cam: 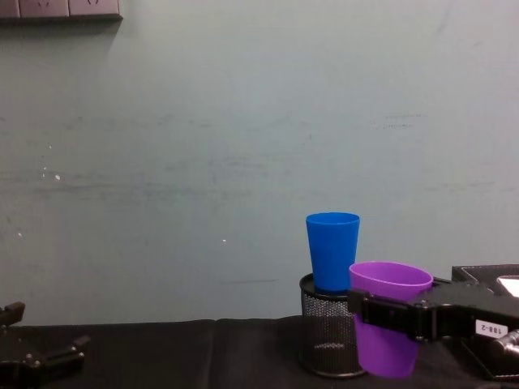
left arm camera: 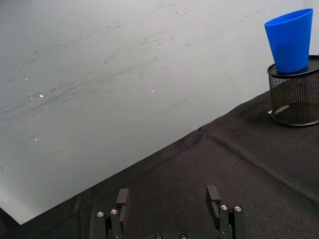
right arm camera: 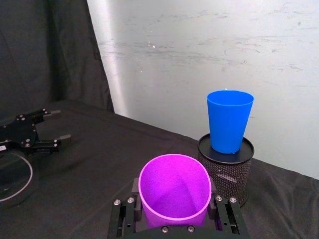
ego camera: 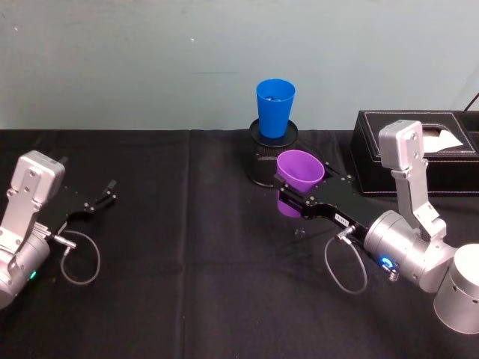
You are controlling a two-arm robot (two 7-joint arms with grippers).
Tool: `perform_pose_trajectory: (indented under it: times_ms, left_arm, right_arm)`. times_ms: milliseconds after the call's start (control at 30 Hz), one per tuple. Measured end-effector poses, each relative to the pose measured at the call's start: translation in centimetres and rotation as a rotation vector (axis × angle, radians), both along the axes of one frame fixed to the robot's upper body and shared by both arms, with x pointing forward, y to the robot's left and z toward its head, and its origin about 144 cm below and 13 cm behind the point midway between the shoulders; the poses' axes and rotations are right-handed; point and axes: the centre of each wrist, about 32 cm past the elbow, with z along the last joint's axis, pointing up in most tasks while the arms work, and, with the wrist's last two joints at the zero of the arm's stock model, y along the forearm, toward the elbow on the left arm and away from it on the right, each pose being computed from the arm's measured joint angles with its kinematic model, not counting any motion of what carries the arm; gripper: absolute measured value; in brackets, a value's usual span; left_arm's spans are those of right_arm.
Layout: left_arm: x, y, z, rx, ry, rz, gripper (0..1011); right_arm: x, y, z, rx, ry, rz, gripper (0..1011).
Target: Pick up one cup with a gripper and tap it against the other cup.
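The right pincer (ego camera: 305, 191) is clamped on the purple cup (ego camera: 299, 170), one finger at each side. It holds the cup upright, just beside the black mesh holder (ego camera: 260, 166); whether they touch, I cannot tell. On top of this holder stands the blue cup (ego camera: 275, 108). The left pincer (ego camera: 101, 200) is over the left of the table (ego camera: 187, 262), with its fingers apart.

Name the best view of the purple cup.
Right wrist view: the purple cup, held in the right gripper, shows its rim and inside. Head view gives it from above; chest view side-on, gripper across it, near the blue cup. Left gripper open, parked left.
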Motion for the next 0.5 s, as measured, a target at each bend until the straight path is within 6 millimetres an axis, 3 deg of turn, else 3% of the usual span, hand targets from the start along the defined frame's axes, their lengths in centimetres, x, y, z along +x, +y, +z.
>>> perform_pose_trajectory:
  times_ms: [500]
  left_arm:
    - [0.0,0.0,0.0,0.0,0.0,0.0,1000]
  right_arm:
    - [0.0,0.0,0.0,0.0,0.0,0.0,718]
